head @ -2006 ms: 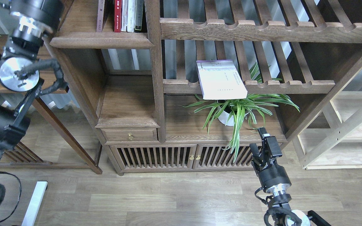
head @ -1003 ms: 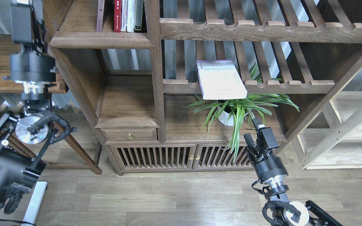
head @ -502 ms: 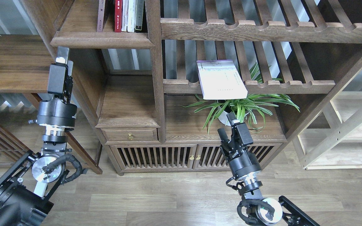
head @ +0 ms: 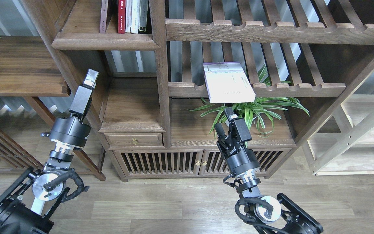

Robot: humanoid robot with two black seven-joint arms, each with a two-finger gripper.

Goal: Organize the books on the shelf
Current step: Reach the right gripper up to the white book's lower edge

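1. On the upper-left shelf (head: 104, 41): red book (head: 121, 16) and pale books upright, shelved.
2. Lavender-white book (head: 227, 82): flat on the slatted rack (head: 297, 87), overhanging; judged unshelved.
3. Right gripper (head: 226, 121): below it, fingers apart, empty.
4. Left gripper (head: 89, 78): fingers' gap untellable.

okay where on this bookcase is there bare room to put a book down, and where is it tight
Free: the solid shelf left of the standing books, and the bare cubby board above the small drawer. Crowded: the lower right bay, filled by the spider plant, with the right gripper in front and the pale book overhanging the slatted rack above.
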